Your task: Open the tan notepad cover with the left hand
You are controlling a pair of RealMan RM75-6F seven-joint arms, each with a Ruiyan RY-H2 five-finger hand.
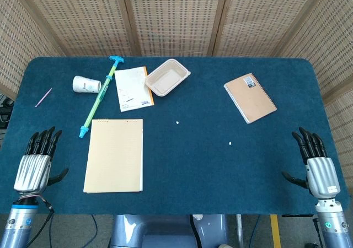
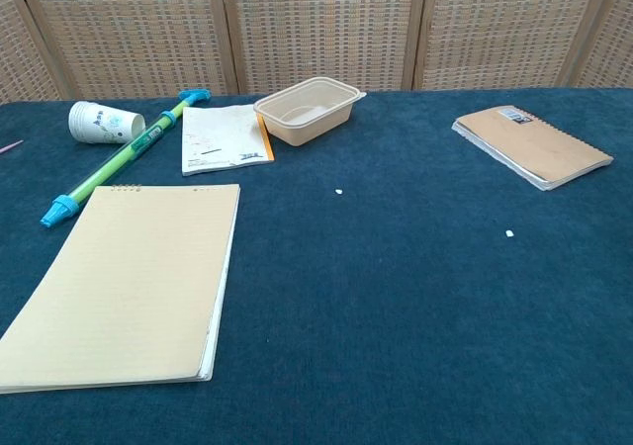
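Observation:
The tan notepad [image 1: 113, 155] lies flat and closed on the blue table, left of centre; in the chest view the tan notepad [image 2: 134, 282] fills the lower left, its binding at the far edge. My left hand [image 1: 37, 161] hovers above the table's near left edge, palm down, fingers apart, about a hand's width left of the pad and holding nothing. My right hand [image 1: 317, 164] hovers above the near right edge, fingers spread, empty. Neither hand shows in the chest view.
A green-and-blue stick [image 1: 100, 97] lies just beyond the pad's far left corner. Further back are a tipped paper cup [image 1: 86, 84], a white paper sheet [image 1: 132, 89], a beige tray [image 1: 167, 77] and a brown spiral notebook [image 1: 250, 97]. A pink pen [image 1: 43, 97] lies far left.

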